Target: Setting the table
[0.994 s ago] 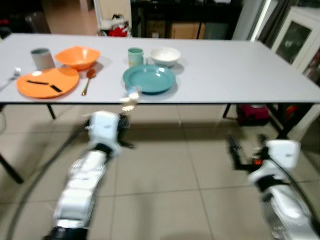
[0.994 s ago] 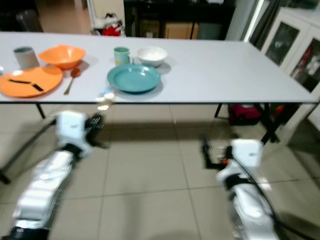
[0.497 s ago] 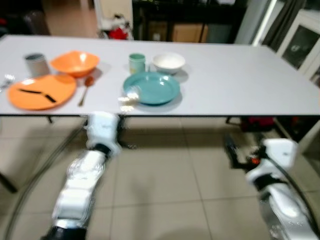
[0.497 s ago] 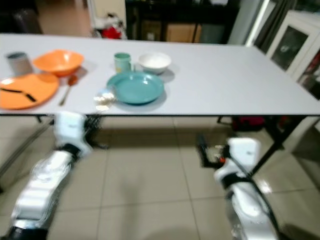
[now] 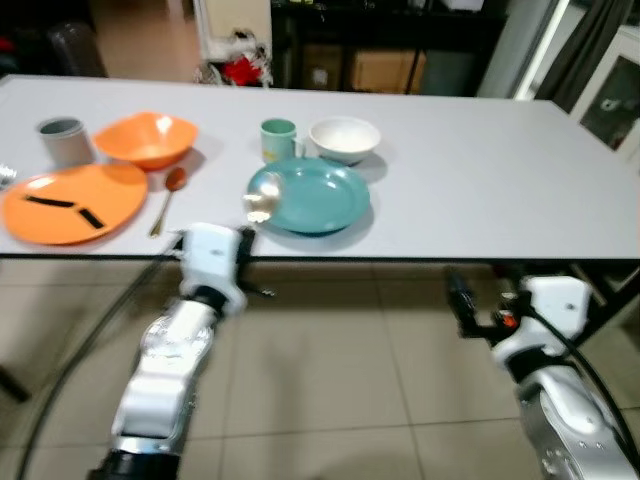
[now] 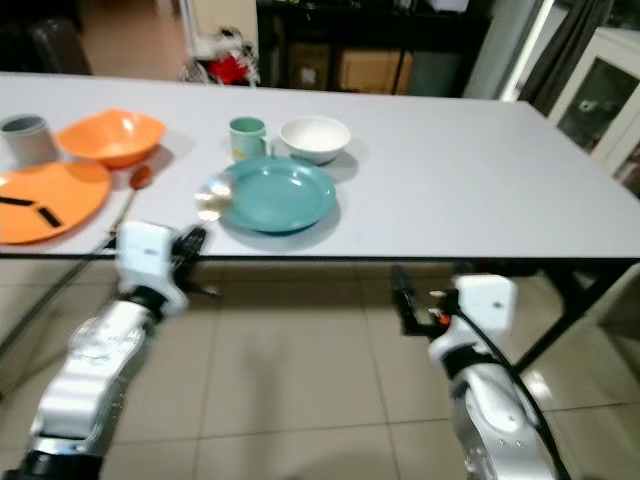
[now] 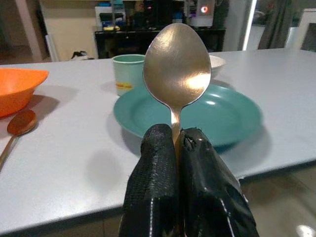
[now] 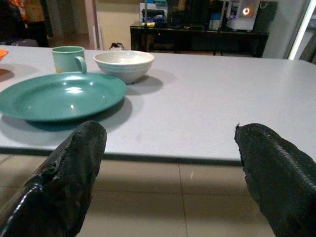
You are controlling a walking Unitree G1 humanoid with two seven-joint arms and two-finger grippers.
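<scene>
My left gripper (image 7: 177,137) is shut on the handle of a metal spoon (image 7: 176,66), whose bowl stands upright. It sits at the table's front edge, just left of the teal plate (image 5: 315,195). Behind that plate are a teal cup (image 5: 278,138) and a white bowl (image 5: 344,138). Further left lie an orange plate (image 5: 68,195), an orange bowl (image 5: 148,138), a grey cup (image 5: 60,138) and a brown spoon (image 5: 168,190). My right gripper (image 8: 168,148) is open in front of the table edge, above the height of its top, with nothing between its fingers (image 8: 74,173).
The long grey table (image 5: 480,170) has bare surface on its right half. Its dark legs (image 5: 600,290) stand at the right over a tiled floor. Dark shelving (image 5: 380,50) runs behind the table, and a white cabinet (image 5: 620,90) stands at far right.
The whole view has shifted as I came nearer the table. The spoon's bowl now stands level with the teal plate's left rim. Both grippers keep their state.
</scene>
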